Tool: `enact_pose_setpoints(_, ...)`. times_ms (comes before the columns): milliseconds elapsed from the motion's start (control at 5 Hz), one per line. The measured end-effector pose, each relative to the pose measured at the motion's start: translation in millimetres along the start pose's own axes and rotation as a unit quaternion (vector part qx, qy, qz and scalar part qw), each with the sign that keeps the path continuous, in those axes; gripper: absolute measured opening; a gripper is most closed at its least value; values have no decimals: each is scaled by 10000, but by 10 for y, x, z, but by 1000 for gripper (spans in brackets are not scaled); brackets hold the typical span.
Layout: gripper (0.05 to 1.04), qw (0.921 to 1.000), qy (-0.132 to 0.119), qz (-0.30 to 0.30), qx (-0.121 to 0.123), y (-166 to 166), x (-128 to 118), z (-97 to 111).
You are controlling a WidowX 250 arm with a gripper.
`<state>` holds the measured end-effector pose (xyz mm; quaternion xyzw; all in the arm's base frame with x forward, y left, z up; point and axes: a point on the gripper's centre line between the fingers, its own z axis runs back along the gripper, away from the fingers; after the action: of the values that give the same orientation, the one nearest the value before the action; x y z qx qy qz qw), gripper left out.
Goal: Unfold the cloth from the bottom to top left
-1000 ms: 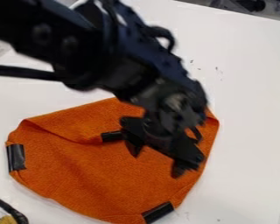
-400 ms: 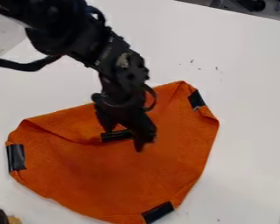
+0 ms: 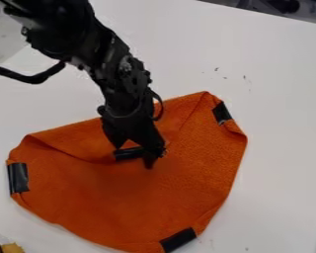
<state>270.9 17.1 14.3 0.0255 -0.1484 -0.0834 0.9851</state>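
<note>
The gripper is seemingly holding nothing, its 2 fingers standing apart at the middle black strip. The orange cloth is lying folded on the table. Grabbing is likely starting; pinching, then pulling far left, is coming next.

Cloth on table, pincer over cloth

Lab-like: robot arm, white table

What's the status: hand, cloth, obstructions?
Hand open over the folded-in flap's black strip, grip not made. Orange cloth partly folded. Arm overlaps its upper edge; no other obstruction seen on it.
</note>
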Motion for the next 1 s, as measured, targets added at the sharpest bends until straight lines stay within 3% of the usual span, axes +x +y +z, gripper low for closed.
enact_pose_setpoints(200,946,9999,27,-92,-50,34,64,-53)
enact_pose_setpoints(600,381,9996,142,-169,-150,39,161,-90)
enact_pose_setpoints(800,190,9994,284,-186,-66,65,188,-57)
enact_pose_setpoints(1000,88,9987,329,-330,219,136,276,49)
